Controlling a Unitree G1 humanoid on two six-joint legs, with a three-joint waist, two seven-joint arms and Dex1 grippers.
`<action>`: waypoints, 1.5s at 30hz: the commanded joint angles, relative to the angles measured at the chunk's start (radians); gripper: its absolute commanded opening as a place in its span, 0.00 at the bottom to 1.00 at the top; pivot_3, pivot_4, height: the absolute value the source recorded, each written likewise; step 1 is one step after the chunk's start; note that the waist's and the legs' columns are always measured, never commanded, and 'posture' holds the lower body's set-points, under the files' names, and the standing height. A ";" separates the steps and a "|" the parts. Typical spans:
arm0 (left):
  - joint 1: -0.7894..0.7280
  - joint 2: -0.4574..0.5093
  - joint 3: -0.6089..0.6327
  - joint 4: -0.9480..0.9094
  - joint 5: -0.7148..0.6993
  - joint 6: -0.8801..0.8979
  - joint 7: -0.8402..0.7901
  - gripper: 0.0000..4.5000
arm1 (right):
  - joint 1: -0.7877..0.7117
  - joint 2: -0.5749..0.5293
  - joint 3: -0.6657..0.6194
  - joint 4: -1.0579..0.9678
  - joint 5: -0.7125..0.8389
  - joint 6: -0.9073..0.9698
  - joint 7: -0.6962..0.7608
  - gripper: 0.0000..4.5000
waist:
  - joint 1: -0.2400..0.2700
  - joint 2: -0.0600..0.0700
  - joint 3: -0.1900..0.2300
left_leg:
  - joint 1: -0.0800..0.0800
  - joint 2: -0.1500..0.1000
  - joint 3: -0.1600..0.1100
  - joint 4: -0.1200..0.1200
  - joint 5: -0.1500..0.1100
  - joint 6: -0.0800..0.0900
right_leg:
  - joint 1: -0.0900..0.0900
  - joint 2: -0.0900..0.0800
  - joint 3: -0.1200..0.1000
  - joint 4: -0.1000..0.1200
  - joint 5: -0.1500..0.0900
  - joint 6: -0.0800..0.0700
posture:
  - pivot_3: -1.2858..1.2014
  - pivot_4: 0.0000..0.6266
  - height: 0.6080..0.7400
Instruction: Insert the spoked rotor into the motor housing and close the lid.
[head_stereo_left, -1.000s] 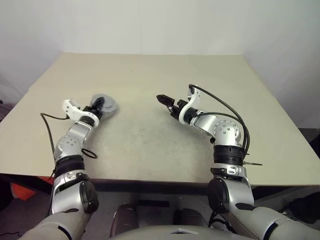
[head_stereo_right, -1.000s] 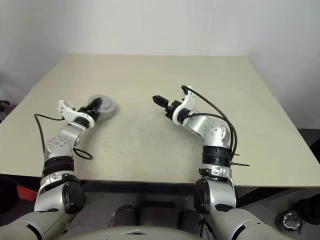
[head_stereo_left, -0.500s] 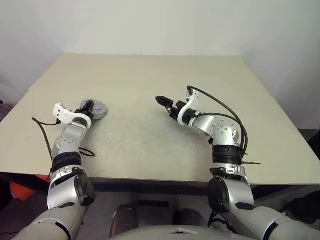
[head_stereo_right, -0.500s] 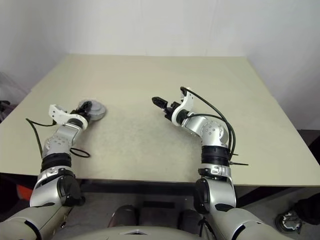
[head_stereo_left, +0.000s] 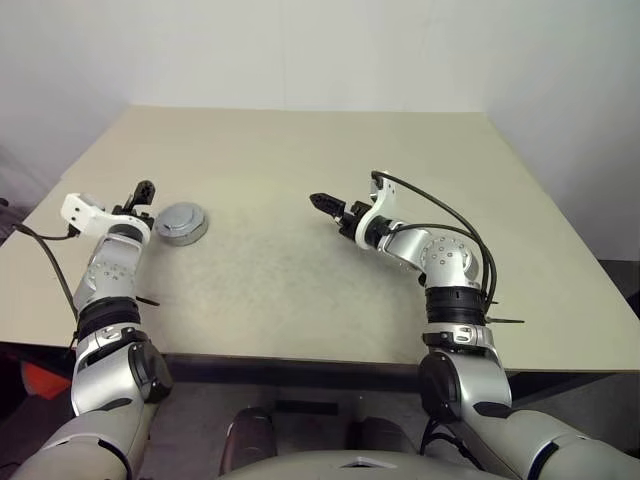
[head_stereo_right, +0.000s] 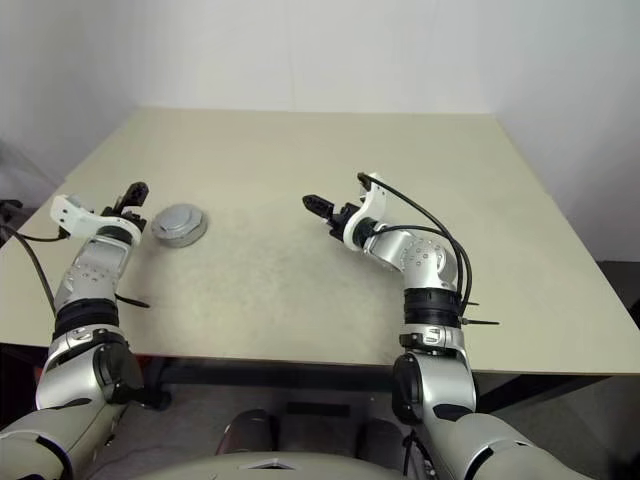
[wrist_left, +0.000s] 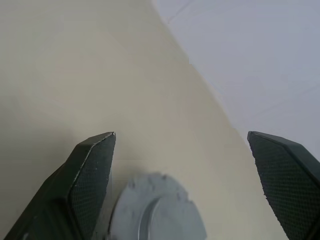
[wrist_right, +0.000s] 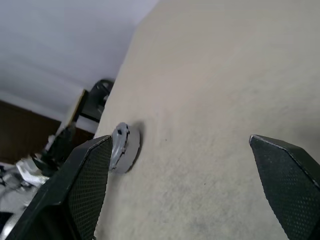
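Sitting on the worktop (head_stereo_left: 300, 160) near its left edge is the closed motor housing (head_stereo_left: 181, 223), the notched lid (wrist_left: 157, 210) on top, rotor presumably inside and out of sight. That stack looks like solid metal: stiff, fairly heavy for its size, smooth-sided, so any further grip would go across the rim, jaws pinching opposite edges. The left gripper (head_stereo_left: 143, 192) hangs just beside it, to its left, arm bent and reaching forward roughly level, jaws spread wide and holding nothing. The right gripper (head_stereo_left: 328, 203) hovers over mid-worktop, well apart from the housing, pointing left, jaws released and empty.
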 joint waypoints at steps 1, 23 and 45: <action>-0.044 0.029 -0.058 -0.031 0.063 -0.056 -0.049 0.99 | 0.003 -0.026 0.067 -0.088 -0.057 -0.096 0.072 1.00 | 0.001 0.000 0.000 | 0.000 0.000 0.000 0.000 0.000 0.000 | 0.000 0.000 0.000 0.000 0.000 0.000 | 0.52 0.00 1.00; 0.185 -0.050 -0.708 -0.393 0.435 -0.173 -0.618 0.99 | 0.231 -0.522 0.322 -0.137 -0.427 -0.531 0.657 1.00 | 0.019 -0.001 0.000 | -0.001 0.001 0.002 0.002 0.000 0.001 | 0.001 -0.003 0.001 0.004 -0.002 -0.005 | 0.52 0.00 1.00; 0.206 -0.051 -0.696 -0.433 0.445 -0.138 -0.626 0.99 | 0.189 -0.465 0.271 -0.075 -0.462 -0.557 0.563 1.00 | 0.017 -0.001 0.000 | 0.004 0.001 0.003 0.003 0.002 0.006 | 0.001 -0.003 0.001 0.004 0.000 -0.009 | 0.52 0.00 1.00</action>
